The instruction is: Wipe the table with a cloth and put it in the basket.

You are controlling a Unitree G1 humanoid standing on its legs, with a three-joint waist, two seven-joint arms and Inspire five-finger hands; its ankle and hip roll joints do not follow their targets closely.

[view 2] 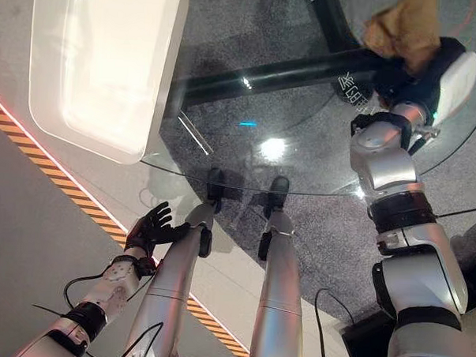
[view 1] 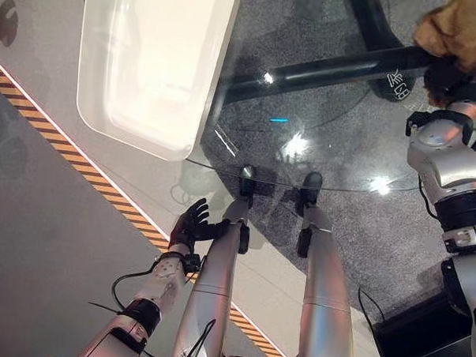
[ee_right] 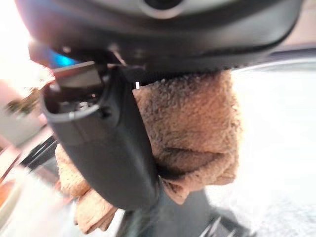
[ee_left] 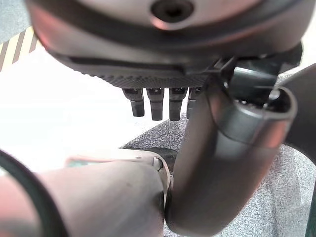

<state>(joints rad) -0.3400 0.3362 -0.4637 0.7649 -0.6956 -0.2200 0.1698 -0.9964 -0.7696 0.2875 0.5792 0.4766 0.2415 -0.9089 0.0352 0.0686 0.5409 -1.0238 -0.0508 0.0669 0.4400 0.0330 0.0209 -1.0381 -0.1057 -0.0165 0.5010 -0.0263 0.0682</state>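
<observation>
Cloth, a tan terry rag (view 2: 404, 32), is held bunched well above the far right of the round glass table (view 2: 304, 110), clamped under the curled thumb and fingers of the dark right hand (view 2: 420, 76). From there the white rounded-rectangular plastic basket (view 1: 148, 64) lies well apart, across the glass to the left at the table's far-left edge, so the carry probably runs leftward. The dark left hand (view 1: 190, 224), fingers spread and empty, hangs low beside the near rim, nearer the basket.

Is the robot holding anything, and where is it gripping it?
Its right hand clutches a bunched brown cloth, thumb across its middle. The left hand holds nothing.
</observation>
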